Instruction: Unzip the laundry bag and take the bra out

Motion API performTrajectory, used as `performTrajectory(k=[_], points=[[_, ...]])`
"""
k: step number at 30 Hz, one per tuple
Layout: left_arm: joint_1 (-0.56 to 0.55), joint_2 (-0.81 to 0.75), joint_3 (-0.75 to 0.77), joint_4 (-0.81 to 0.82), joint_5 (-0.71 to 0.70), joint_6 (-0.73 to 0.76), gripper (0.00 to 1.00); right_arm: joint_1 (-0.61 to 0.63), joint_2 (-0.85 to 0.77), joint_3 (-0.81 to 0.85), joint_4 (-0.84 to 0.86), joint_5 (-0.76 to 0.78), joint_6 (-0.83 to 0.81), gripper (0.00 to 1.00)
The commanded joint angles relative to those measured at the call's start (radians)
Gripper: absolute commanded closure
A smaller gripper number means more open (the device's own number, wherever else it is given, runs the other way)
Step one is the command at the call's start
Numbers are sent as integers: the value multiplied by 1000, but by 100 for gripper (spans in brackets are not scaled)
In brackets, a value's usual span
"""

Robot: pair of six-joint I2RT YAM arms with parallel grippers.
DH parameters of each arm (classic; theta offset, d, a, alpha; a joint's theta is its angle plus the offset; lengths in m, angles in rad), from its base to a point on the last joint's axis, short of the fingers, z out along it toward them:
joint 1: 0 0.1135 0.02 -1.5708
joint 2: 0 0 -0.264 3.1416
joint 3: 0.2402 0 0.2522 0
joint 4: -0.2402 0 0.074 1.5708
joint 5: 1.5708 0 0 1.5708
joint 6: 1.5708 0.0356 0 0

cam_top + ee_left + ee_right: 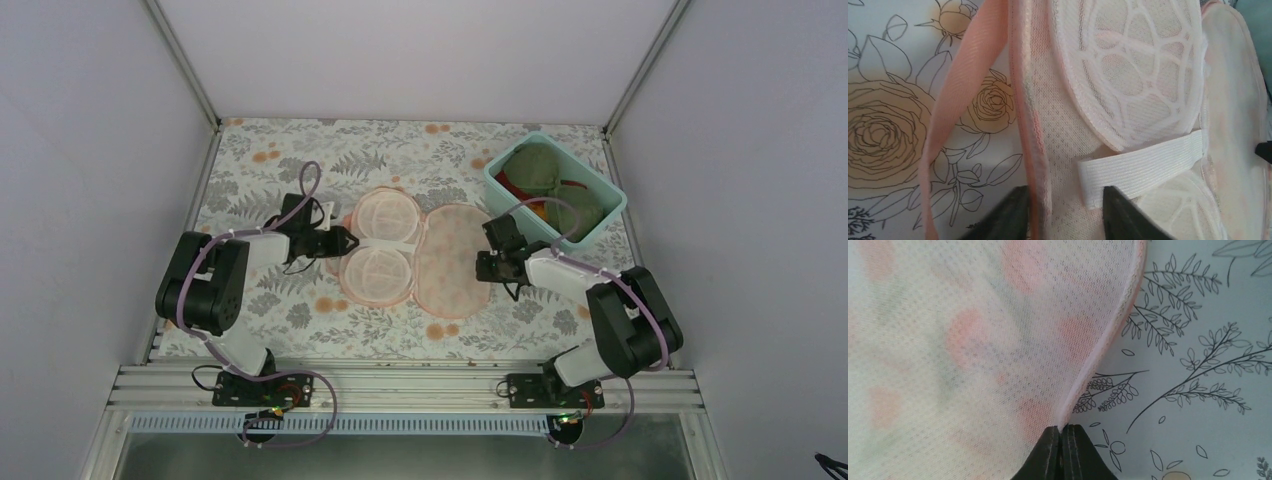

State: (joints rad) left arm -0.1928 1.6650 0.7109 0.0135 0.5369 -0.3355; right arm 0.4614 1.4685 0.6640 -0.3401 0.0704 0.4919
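Observation:
The laundry bag [452,262] lies unzipped and spread flat in the middle of the table. Its left half shows two round white cups [380,272]; its right half is flower-printed mesh. The olive-green bra [541,170] lies in the teal tub [605,222] at the back right. My left gripper [348,241] is open at the bag's left edge. In the left wrist view, the left gripper [1064,192] straddles the pink edge seam [1035,130] and the end of a white elastic strap [1143,161]. My right gripper [484,266] is shut on the bag's right edge. The right wrist view shows the right gripper [1064,428] pinching the bag's rim [1108,340].
Red cloth [504,184] and orange cloth [538,211] lie in the tub with the bra. A loose pink strap [963,100] runs over the floral table cover [300,160] left of the bag. White walls enclose the table on three sides.

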Motion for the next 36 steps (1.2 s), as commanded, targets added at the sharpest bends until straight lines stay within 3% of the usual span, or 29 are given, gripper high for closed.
performTrajectory(k=[1,4,6,13,20,28,36], points=[[-6,6,-7,17,28,-6,76,-3,-24,80,-44,2,-51,96],[-7,5,-5,20,39,-11,93,17,-42,155,-107,7,-82,96],[-7,3,-3,15,40,-13,98,43,-47,224,-153,2,-89,96],[-9,8,-4,24,52,-20,98,192,-23,474,-223,-32,-76,96],[-12,12,-2,36,63,-18,98,344,174,641,-70,-213,-51,96],[-13,11,-6,50,71,-17,98,383,447,801,18,-343,-44,96],[-13,20,-4,53,71,-22,98,383,523,795,107,-372,16,96]])
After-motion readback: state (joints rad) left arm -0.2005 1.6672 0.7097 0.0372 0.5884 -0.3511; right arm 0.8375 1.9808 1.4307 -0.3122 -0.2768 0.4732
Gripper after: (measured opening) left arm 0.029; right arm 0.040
